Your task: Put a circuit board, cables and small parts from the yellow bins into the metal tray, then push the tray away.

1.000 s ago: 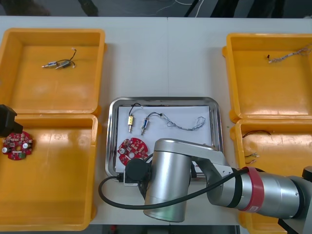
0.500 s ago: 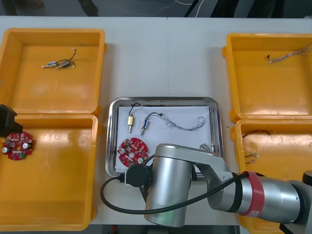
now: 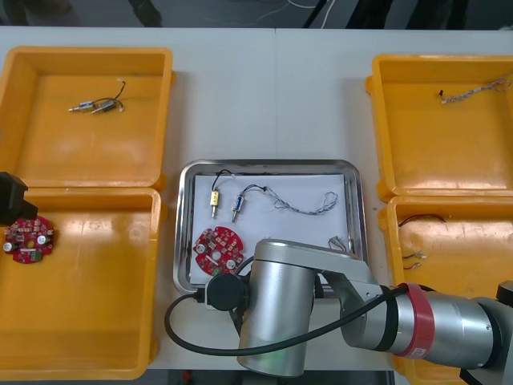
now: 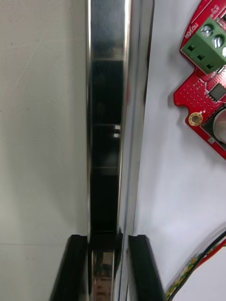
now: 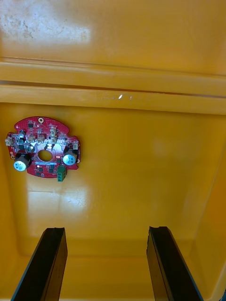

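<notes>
Partly arm-covered, metal tray (image 3: 268,164) rim fills right pincer (image 4: 108,240).

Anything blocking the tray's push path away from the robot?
Nothing visible: the table beyond the metal tray is bare between the far yellow bins. The right gripper clamps its near rim.

Bright overhead light; glare patches on the yellow bin (image 5: 141,141) ahead of the left gripper (image 5: 107,230), dark reflections along the metal tray (image 4: 106,94).

The metal tray (image 3: 264,165) is mirror-shiny, the yellow bins (image 3: 80,321) glossy plastic.
</notes>
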You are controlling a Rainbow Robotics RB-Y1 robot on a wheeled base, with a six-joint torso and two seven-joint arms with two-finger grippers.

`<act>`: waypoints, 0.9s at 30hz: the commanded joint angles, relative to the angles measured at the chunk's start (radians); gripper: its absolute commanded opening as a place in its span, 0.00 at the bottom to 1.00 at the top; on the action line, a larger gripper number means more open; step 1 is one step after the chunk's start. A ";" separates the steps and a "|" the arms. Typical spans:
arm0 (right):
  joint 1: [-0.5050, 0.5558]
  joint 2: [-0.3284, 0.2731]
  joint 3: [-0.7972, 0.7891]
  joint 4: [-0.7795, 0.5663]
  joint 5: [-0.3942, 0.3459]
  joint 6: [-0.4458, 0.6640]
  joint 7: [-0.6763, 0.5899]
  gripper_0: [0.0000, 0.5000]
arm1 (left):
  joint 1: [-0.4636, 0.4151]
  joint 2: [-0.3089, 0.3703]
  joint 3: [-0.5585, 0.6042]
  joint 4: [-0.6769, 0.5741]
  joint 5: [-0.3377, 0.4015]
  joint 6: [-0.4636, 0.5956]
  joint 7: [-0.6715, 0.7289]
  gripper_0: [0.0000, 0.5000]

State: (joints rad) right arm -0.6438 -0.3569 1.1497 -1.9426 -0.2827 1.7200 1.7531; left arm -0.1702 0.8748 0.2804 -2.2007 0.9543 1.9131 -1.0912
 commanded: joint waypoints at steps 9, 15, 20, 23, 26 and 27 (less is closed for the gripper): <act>0.001 -0.005 0.018 -0.044 0.014 -0.011 -0.007 0.02 | 0.023 0.046 0.031 -0.030 0.001 0.007 -0.078 1.00; -0.007 -0.011 0.018 -0.044 0.014 -0.025 -0.007 0.00 | 0.023 0.046 0.031 -0.030 0.001 0.007 -0.078 1.00; -0.036 -0.033 0.018 -0.044 0.014 -0.053 -0.007 0.00 | 0.023 0.046 0.031 -0.030 0.001 0.007 -0.078 1.00; -0.056 -0.056 0.018 -0.044 0.002 -0.071 -0.009 0.00 | 0.023 0.046 0.031 -0.030 0.001 0.007 -0.078 1.00; -0.074 -0.077 0.018 -0.044 -0.010 -0.086 -0.012 0.00 | 0.023 0.046 0.031 -0.030 0.001 0.007 -0.078 1.00; -0.082 -0.086 0.018 -0.044 -0.016 -0.091 -0.014 0.00 | 0.023 0.046 0.031 -0.030 0.001 0.007 -0.078 1.00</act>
State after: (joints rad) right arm -0.6760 -0.4006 1.1514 -1.9510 -0.2803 1.6460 1.7530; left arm -0.1701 0.8749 0.2805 -2.2007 0.9543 1.9131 -1.0912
